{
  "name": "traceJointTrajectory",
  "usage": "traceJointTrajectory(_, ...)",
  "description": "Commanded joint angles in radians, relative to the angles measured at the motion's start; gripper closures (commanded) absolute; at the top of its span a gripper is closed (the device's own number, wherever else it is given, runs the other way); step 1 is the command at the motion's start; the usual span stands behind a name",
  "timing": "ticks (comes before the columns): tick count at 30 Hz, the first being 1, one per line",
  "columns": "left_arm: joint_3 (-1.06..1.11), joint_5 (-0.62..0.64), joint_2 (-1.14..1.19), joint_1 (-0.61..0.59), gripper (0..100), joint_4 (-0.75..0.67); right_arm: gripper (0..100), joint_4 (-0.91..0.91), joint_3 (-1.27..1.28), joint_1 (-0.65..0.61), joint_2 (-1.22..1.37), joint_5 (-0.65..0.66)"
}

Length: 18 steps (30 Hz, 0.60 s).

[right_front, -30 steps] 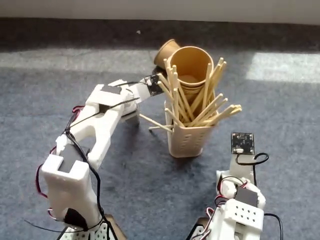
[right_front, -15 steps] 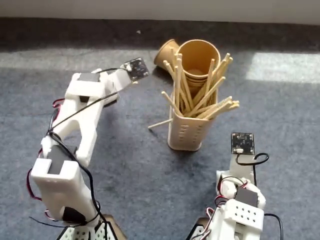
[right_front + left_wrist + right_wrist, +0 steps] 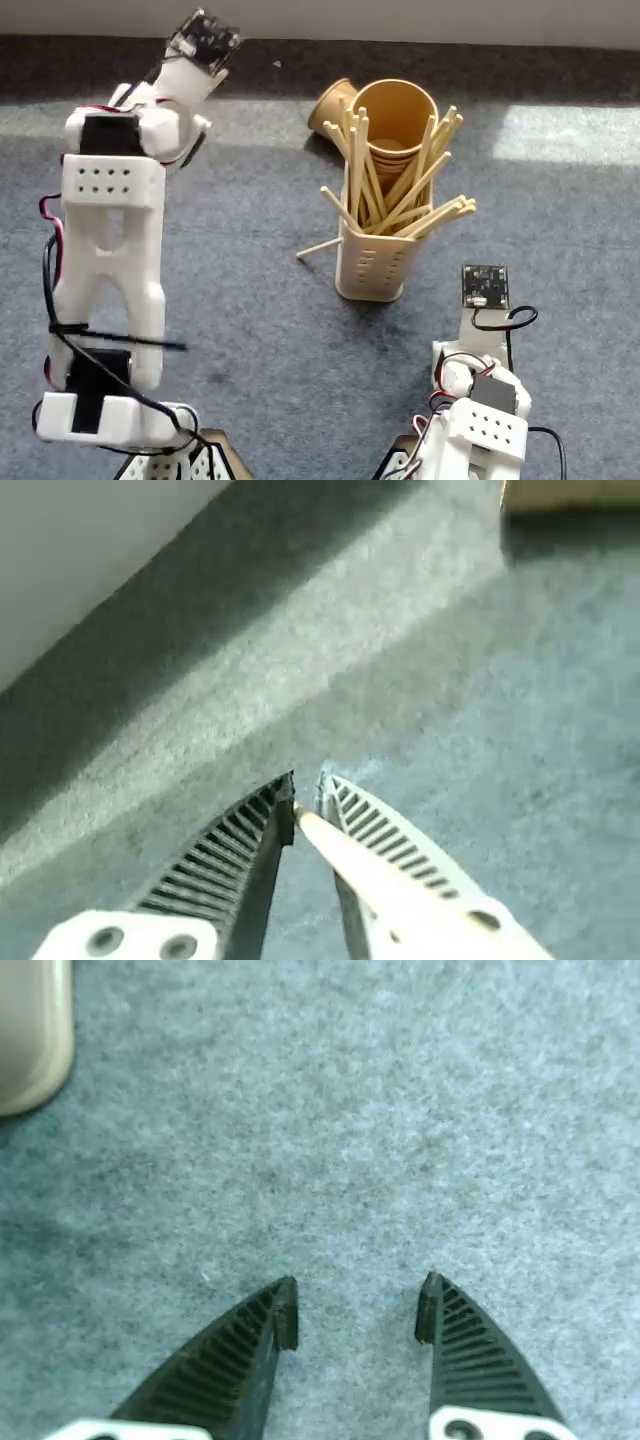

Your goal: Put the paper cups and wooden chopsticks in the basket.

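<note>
The left gripper (image 3: 305,792) sits high over the far-left carpet (image 3: 250,330), its claw pressed nearly together on what looks like one wooden chopstick (image 3: 345,860), probably raised to clear the bundle on the way to the basket (image 3: 370,275); the right gripper (image 3: 355,1310) hangs spread and empty, near and right of the basket; the basket stands mid-scene, bristling with pale chopsticks (image 3: 395,200) around nested tan paper cups (image 3: 398,115); one cup (image 3: 328,105) lies tipped behind it; one stick (image 3: 320,248) juts out at its left.
</note>
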Motion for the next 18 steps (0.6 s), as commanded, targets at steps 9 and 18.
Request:
traceJointTrajectory(9, -0.579, 0.663, -0.047, 0.596, 94, 0.209, 79.6, -0.013, -0.005, -0.012, -0.008, 0.000)
traceJointTrajectory(18, -0.611, 0.790, 0.036, 0.674, 94, 0.261, 79.6, -0.013, -0.005, -0.012, -0.008, 0.000)
